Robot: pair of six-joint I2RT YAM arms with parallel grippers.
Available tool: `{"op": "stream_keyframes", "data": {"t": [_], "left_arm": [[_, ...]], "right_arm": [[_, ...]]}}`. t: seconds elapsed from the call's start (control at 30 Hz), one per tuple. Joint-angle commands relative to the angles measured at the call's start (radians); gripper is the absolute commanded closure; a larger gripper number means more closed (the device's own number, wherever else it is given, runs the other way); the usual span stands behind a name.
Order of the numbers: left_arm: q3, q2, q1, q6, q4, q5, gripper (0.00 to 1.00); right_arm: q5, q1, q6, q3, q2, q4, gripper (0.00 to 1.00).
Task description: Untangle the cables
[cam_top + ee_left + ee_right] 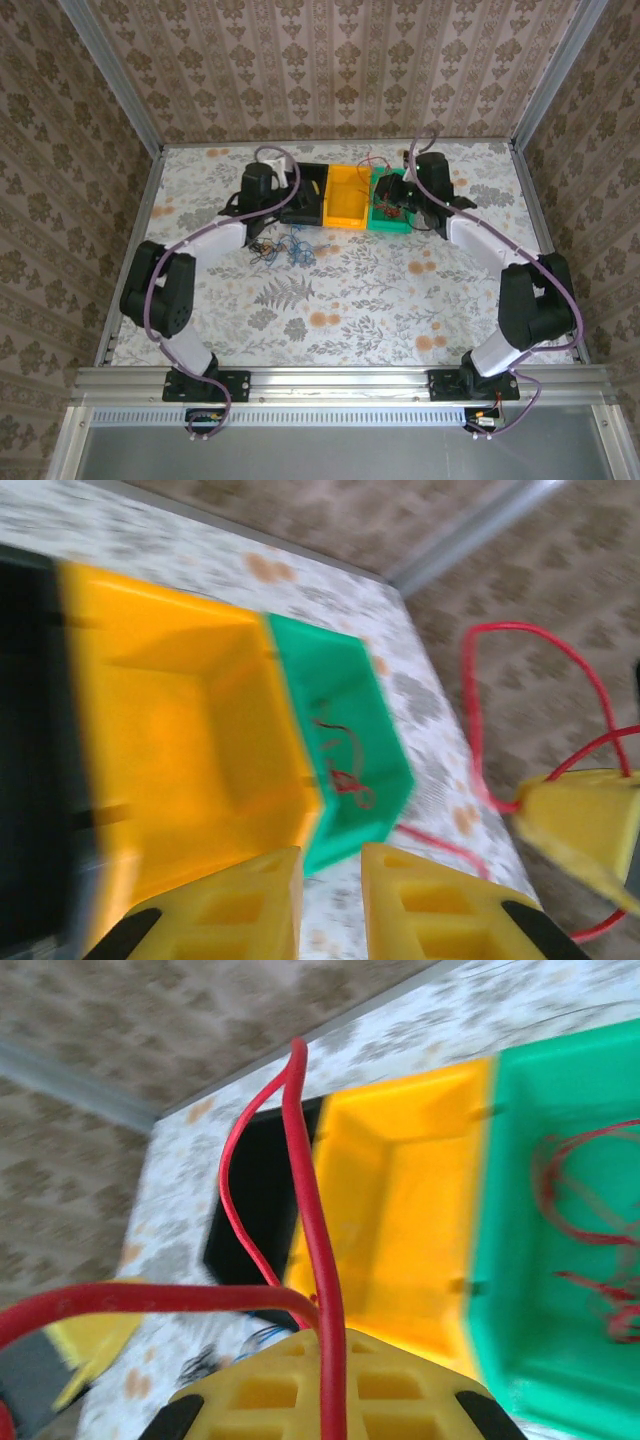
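Note:
A red cable (310, 1210) runs up out of my right gripper (330, 1335), whose yellow fingers are shut on it; it loops in the air over the bins. More red cables (340, 770) lie in the green bin (345, 680). A tangle of blue and dark cables (285, 250) rests on the table in front of the bins. My left gripper (330, 880) hovers by the yellow bin (180, 740), its fingers a little apart with nothing between them. In the top view the left gripper (300, 198) is at the black bin (305, 205) and the right gripper (392, 195) is over the green bin (390, 222).
Black, yellow (345, 195) and green bins stand side by side at the back of the floral table (350, 300). Metal rails (120, 260) and papered walls close in the table on three sides. The arms' thick purple cables (200, 235) trail along both arms.

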Motion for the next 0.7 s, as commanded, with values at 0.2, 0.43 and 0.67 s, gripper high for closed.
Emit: {"op": "stream_keyframes", "data": {"t": [0.2,0.43,0.67], "left_arm": [[-0.05,-0.101,0.022,0.052,-0.128,-0.161,0.74],[-0.043,-0.094,0.017,0.057,-0.12,-0.149,0.74],[-0.029,-0.073,0.003,0.059,-0.127,-0.143,0.74]], "right_arm": [[0.347,0.0,-0.093,0.166,0.158,-0.276,1.0],[0.378,-0.007,-0.075,0.259,0.291,-0.257,1.0],[0.382,-0.01,-0.102,0.323,0.35,-0.263,0.66]]}}
